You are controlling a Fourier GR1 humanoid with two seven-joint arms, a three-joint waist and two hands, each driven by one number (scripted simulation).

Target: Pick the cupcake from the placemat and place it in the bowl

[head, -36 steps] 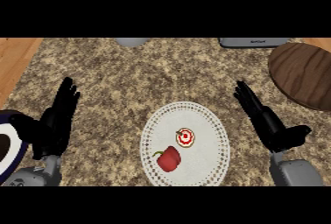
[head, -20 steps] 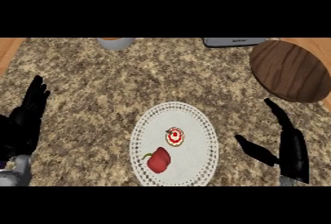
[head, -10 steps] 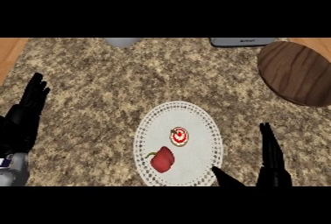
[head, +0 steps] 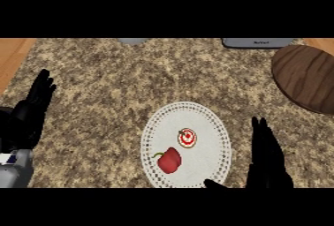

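A speckled brown-and-beige granite desk [head: 130,75] is filling the head view. Toward its near edge, slightly right of the middle, a white, round, lace-edged placemat [head: 209,132] is lying flat. On the placemat a small cupcake with white frosting and a red swirl on top [head: 187,137] is sitting a little right of the mat's middle, untouched by either hand. Just beside it, toward the near left of the mat, a red bell pepper with a green stem [head: 169,160] is lying, apart from the cupcake.

At the desk's right edge a dark brown wooden board [head: 306,79] is resting, partly cut off by the view, well apart from the placemat. At the far edge a grey flat object [head: 257,43] is showing some small dark writing, too small to read. Also at the far edge, left of the middle, a grey rounded object [head: 132,41] is only partly showing.

The black right hand [head: 264,163] is hovering at the near edge just beside the placemat's right rim, fingers straight and pressed together, thumb sticking out toward the mat; it is holding nothing. The black left hand [head: 31,115] is resting near the desk's left edge, fingers straight and pointing up, holding nothing.
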